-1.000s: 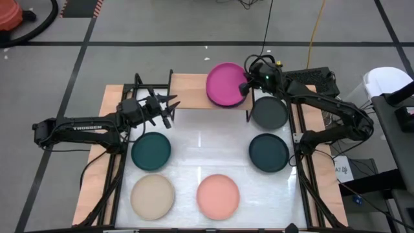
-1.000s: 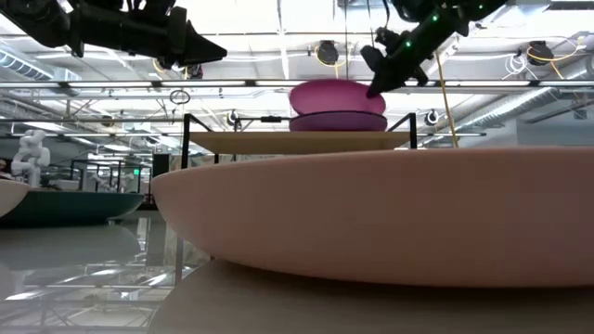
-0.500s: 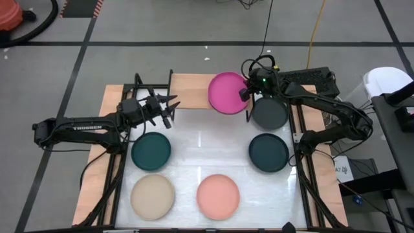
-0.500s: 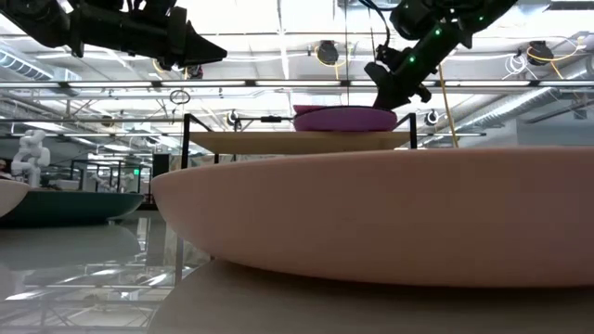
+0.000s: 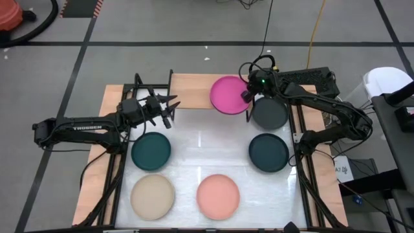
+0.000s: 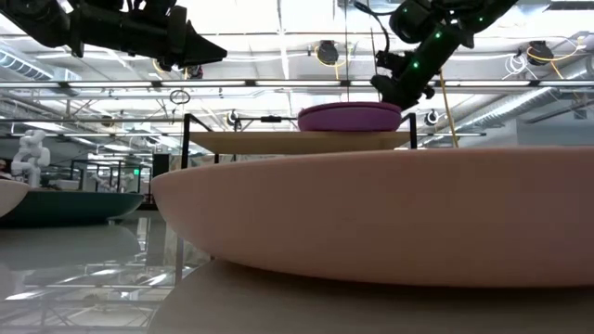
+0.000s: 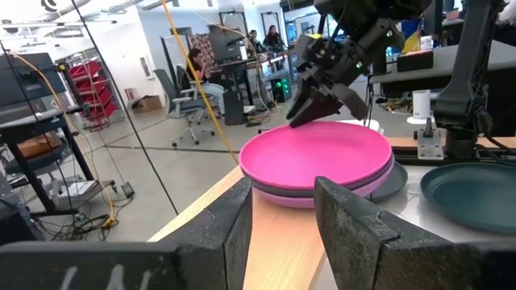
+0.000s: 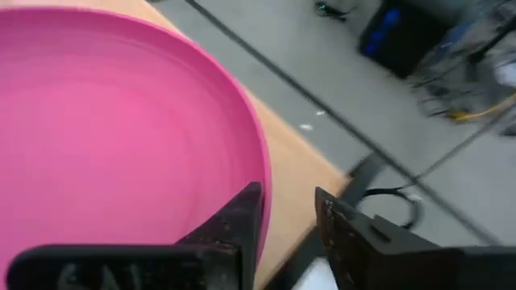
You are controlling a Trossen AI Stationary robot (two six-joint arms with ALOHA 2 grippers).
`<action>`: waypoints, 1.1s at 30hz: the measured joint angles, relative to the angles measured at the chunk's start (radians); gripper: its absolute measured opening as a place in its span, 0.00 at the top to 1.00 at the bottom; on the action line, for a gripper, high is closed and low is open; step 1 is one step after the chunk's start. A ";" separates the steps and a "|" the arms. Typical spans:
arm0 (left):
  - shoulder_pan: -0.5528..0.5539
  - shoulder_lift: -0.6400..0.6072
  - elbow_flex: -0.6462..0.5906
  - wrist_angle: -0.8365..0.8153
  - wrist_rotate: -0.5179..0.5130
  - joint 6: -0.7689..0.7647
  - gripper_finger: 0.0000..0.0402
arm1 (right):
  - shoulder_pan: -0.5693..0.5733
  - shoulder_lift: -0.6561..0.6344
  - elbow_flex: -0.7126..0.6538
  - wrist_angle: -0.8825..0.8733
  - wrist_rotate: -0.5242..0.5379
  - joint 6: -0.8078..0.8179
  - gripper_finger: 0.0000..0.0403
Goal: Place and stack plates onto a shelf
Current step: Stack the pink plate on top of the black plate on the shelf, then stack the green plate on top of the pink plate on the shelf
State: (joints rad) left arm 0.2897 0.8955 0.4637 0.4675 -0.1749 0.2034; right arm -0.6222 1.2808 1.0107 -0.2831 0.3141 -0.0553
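A magenta plate (image 5: 228,94) lies flat on a purple plate (image 7: 322,190), topping a stack on the right part of the light-wood shelf (image 5: 191,90). A grey edge (image 7: 397,176) shows between the two. My right gripper (image 5: 246,94) is at the magenta plate's right rim. It is open, one finger over the plate's inside and one outside the rim (image 8: 266,181). My left gripper (image 5: 169,110) hovers open by the shelf's left part, holding nothing and facing the stack (image 7: 318,153). My right gripper comes slanting down from the table's right side, its fingers (image 8: 242,217) standing on either side of the magenta plate's right rim. Whether either finger touches the rim, I cannot tell.
On the white table lie a dark grey plate (image 5: 268,111), two dark teal plates (image 5: 268,152) (image 5: 151,150), a beige plate (image 5: 152,196) and a salmon plate (image 5: 218,195). The shelf's left half (image 5: 187,87) is bare wood. A person (image 7: 197,72) sits far behind the table.
My right gripper has gone down and a little toward the near edge with the magenta plate. The plate was tilted above the purple plate, and now lies flat on it.
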 joint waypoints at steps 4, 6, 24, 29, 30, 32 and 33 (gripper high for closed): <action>0.000 0.000 0.000 0.000 0.000 -0.003 0.65 | 0.001 0.000 0.000 0.002 0.088 -0.062 0.71; 0.000 0.000 0.000 0.000 0.000 -0.003 0.65 | 0.001 -0.004 0.000 0.007 0.108 -0.066 0.71; -0.024 0.000 0.000 -0.032 0.000 -0.007 0.65 | 0.122 -0.190 0.000 0.088 -0.150 0.002 0.71; -0.066 0.000 0.046 -0.174 0.001 0.038 0.65 | 0.216 -0.243 -0.054 0.127 -0.239 0.067 0.73; -0.076 0.000 0.069 -0.225 0.001 0.039 0.65 | 0.236 -0.251 -0.078 0.152 -0.240 0.069 0.73; -0.101 0.001 0.117 -0.338 0.000 0.036 0.65 | 0.274 -0.268 -0.129 0.206 -0.239 0.058 0.73; -0.114 0.005 0.137 -0.387 0.001 0.027 0.65 | 0.291 -0.277 -0.155 0.239 -0.238 0.051 0.73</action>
State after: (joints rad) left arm 0.1753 0.9002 0.6002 0.0800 -0.1741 0.2304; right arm -0.3315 1.0037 0.8558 -0.0436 0.0760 -0.0039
